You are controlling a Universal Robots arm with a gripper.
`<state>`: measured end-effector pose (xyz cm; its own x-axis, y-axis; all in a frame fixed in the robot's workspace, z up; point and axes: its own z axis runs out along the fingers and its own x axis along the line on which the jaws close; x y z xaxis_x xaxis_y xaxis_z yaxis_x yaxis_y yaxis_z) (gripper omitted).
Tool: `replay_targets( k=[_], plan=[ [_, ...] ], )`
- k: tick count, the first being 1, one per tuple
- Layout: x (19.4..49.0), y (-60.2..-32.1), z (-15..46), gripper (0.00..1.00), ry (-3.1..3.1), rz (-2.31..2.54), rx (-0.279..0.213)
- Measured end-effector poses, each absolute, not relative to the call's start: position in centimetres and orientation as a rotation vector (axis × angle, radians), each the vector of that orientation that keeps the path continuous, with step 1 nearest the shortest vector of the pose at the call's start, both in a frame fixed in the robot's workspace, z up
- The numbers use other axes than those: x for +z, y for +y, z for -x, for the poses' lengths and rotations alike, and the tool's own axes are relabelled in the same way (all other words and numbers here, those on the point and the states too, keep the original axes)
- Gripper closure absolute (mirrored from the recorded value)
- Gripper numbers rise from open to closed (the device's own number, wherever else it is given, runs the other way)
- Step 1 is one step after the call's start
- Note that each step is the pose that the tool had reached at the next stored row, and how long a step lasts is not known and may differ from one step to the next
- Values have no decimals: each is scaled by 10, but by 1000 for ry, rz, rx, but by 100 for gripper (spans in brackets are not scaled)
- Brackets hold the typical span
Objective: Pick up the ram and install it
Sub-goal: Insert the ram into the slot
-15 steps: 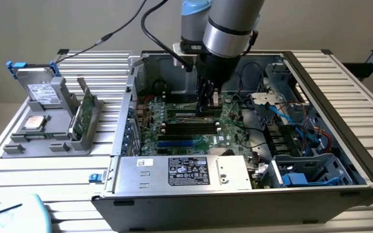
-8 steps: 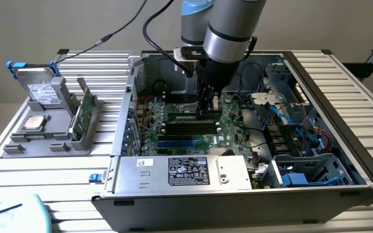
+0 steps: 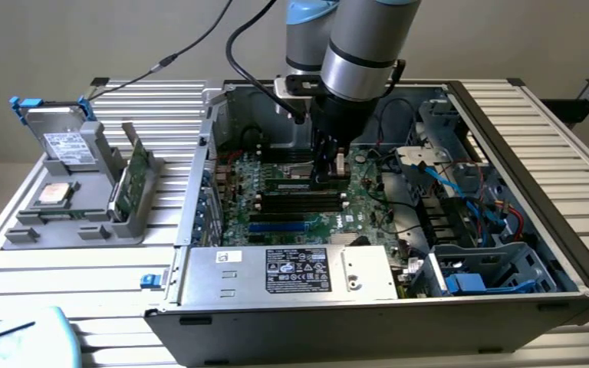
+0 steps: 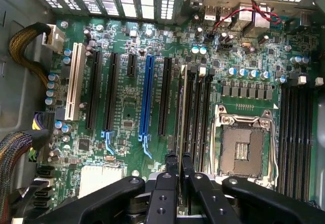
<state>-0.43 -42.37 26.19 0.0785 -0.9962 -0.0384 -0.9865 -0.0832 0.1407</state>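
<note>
ram [image 4: 180, 112] sits edge-on, pinched in the tool [image 4: 179, 158], over the motherboard [image 4: 127, 107] slots.

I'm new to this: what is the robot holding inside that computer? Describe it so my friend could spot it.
In the open computer case, find the green board and its silver square socket. Beside that socket run long black slots; the memory stick is the thin dark strip standing edge-on along the one farthest from it. Alone among them, its end is pinched in the black pincer.
</note>
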Motion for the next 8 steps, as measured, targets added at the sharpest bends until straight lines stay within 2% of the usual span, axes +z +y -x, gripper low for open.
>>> replay_targets(
  k=[8],
  plan=[
    [259,-424,4,86,-2073,-2250,-189]
  ],
)
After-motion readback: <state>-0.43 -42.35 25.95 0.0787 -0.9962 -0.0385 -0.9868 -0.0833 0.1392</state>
